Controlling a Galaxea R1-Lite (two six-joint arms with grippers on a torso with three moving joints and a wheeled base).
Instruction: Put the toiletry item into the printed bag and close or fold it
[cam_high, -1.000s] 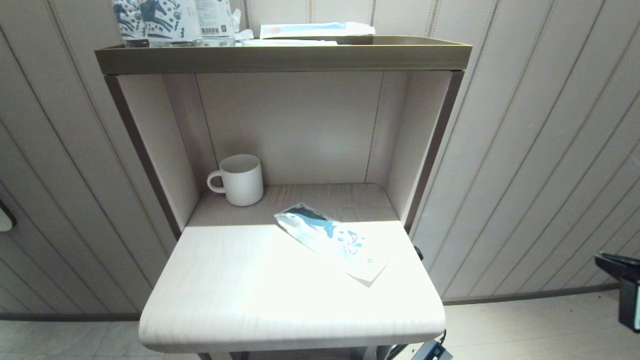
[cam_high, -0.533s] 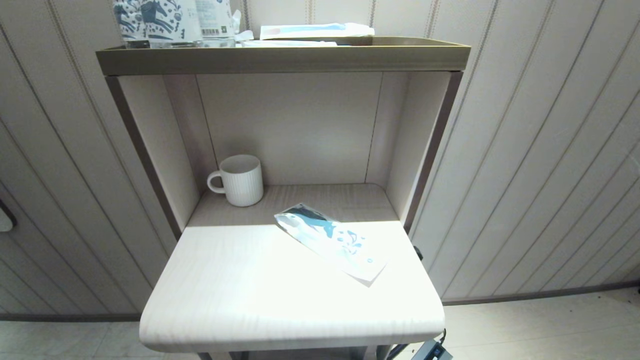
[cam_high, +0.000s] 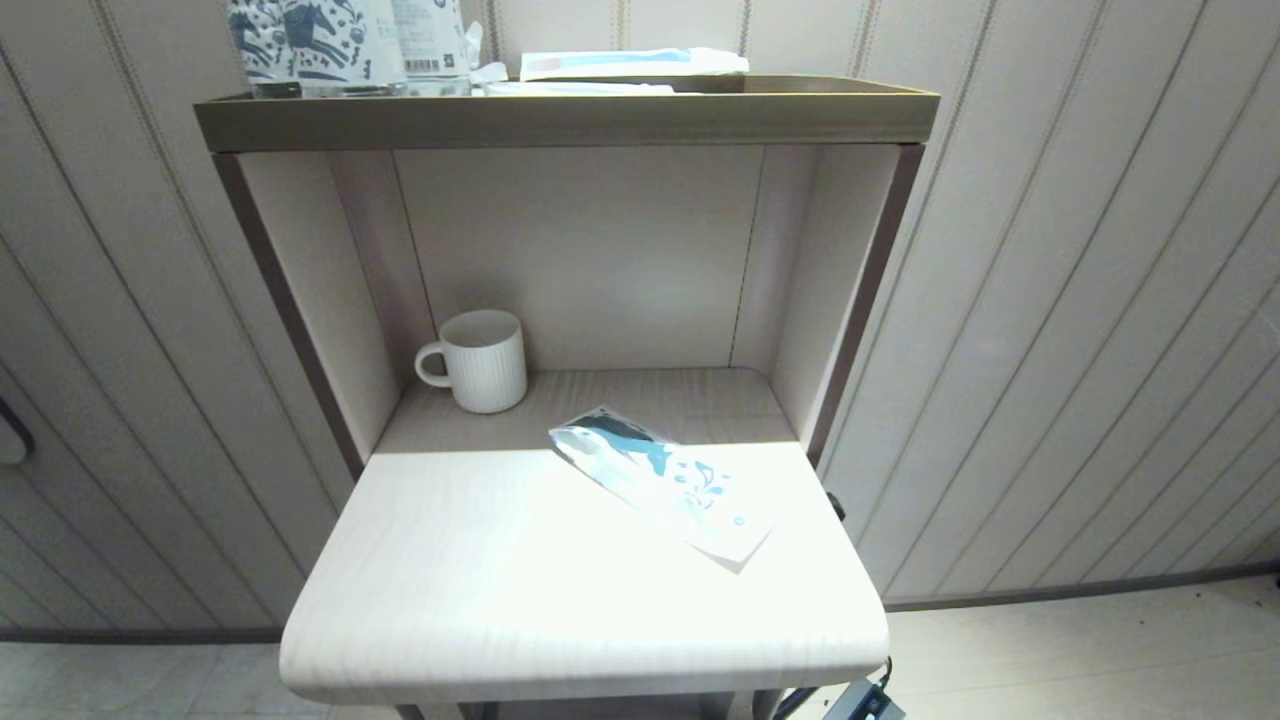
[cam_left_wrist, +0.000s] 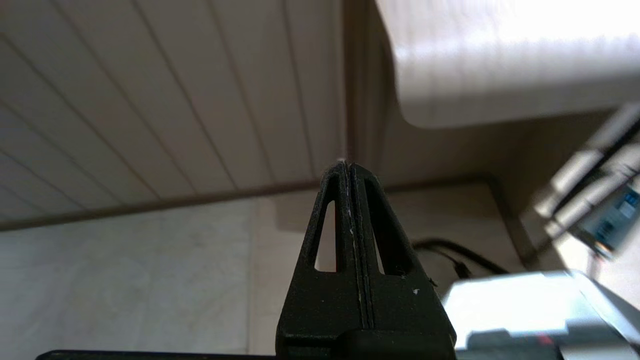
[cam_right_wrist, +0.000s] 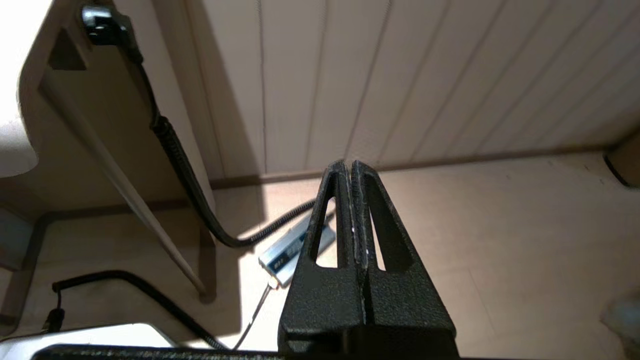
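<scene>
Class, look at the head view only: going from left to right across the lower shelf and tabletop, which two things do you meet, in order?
white mug → printed bag

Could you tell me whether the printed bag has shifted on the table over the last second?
No. The printed bag lies at the same spot relative to the white mug.
</scene>
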